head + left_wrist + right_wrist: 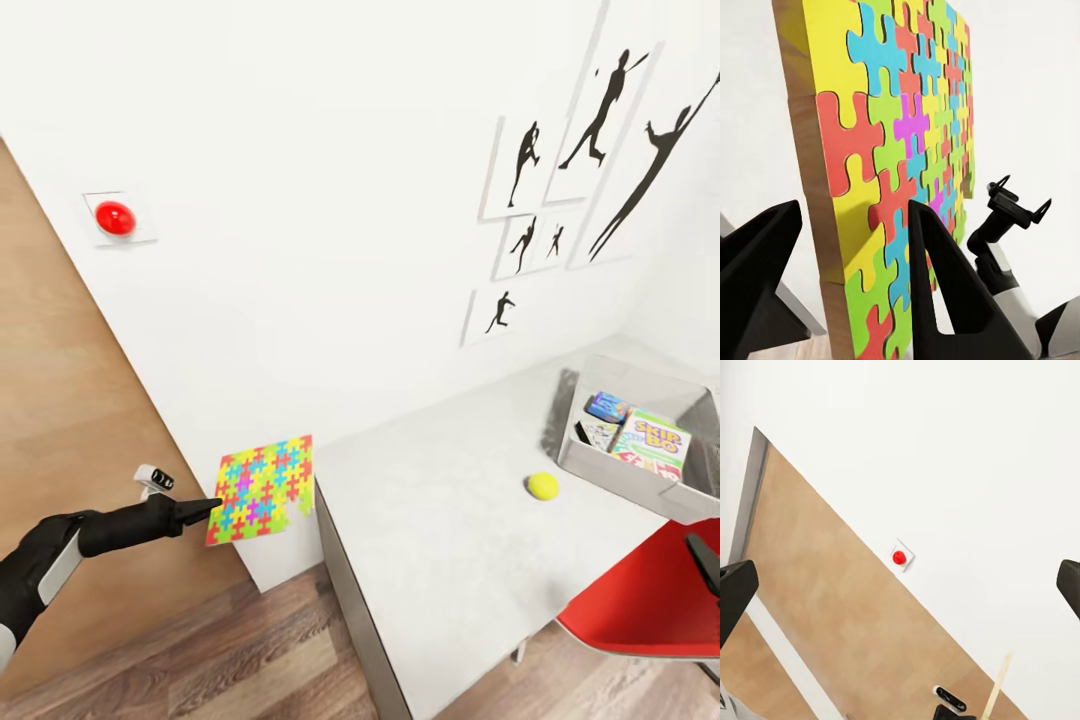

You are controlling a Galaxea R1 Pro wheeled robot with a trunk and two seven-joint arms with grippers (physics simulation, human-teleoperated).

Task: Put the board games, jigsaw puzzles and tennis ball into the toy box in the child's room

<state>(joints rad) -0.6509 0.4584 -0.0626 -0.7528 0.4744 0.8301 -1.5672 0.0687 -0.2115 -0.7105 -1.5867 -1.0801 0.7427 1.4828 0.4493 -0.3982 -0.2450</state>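
Presently, items are being listed from largest to smallest.

Tabletop [440, 560]: pale grey slab, running from about 6 o'clock toward 3 o'clock in the head view, with a red chair [650, 600] tucked at its near edge.

Toy box [640, 475]: grey open bin sitting on the tabletop at 3 o'clock, already holding flat-lying board games [652, 440]. It is looking rigid, best left where it stands.

Jigsaw puzzle [262, 488]: flat square board with a wooden edge and a face of interlocking pieces in yellow, red, blue, green and magenta. It is hanging off the tabletop's far-left end, at about 8 o'clock, held on edge against the white wall. It is judged stiff, light and thin; the printed face is probably slick, so pinching across the thickness at the edge is the sound hold, and a tilt could let it slide.

Left claw [205, 507]: dark fingers [945, 285] are closing either side of the board's edge, gripping the puzzle.

Tennis ball [542, 486]: small yellow-green sphere lying loose on the tabletop at 4 o'clock, near the toy box. It is likely light, springy and prone to rolling; taking it across the middle is advisable.

Right claw [900, 600]: fingers are standing wide apart, holding nothing.
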